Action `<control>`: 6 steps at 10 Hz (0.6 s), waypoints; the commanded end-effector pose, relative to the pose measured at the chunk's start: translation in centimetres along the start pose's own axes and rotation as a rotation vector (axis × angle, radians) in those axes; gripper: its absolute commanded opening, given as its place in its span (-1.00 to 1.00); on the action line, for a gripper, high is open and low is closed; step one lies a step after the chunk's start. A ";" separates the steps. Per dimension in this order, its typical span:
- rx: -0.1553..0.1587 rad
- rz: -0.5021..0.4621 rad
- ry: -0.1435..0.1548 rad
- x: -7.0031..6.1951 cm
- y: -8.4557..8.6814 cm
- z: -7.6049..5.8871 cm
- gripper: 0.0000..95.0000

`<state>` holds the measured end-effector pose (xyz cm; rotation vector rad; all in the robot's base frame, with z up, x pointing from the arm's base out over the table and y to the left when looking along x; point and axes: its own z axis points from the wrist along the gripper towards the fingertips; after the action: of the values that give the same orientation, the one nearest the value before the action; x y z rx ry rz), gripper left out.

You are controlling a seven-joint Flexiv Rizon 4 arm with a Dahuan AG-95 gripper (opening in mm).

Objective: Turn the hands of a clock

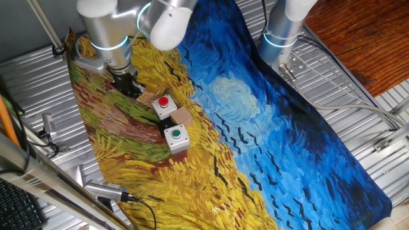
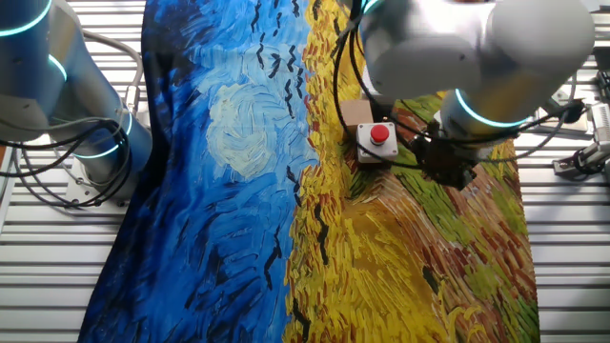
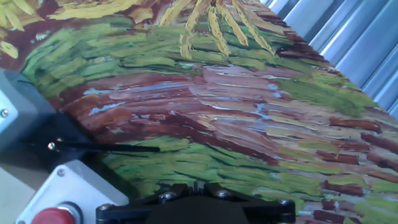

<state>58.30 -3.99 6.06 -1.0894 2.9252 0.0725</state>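
No clock face shows plainly in any view. In the hand view a thin black needle-like rod (image 3: 102, 148) sticks out to the right from a dark grey shape (image 3: 25, 118) at the left edge; I cannot tell whether it is a clock hand. My gripper (image 1: 131, 89) hangs low over the painted cloth, just left of a white box with a red button (image 1: 164, 105). It also shows in the other fixed view (image 2: 453, 171) and at the bottom of the hand view (image 3: 196, 186). Its fingers are together with nothing between them.
The red-button box (image 2: 378, 139) (image 3: 62, 199), a tan block (image 1: 183, 116) and a white box with a green button (image 1: 176, 137) stand in a row. A second arm's base (image 1: 281, 32) stands at the cloth's far side. Metal tools (image 1: 105, 190) lie off the cloth.
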 end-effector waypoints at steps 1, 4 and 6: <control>0.026 0.085 0.005 -0.8 3.1 0.3 -1.00; 0.007 0.047 -0.003 -1.3 -0.7 0.2 -1.00; 0.007 0.006 0.001 -1.5 -3.7 0.3 -1.00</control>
<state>62.07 -5.71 5.45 -0.9752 2.9664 0.0749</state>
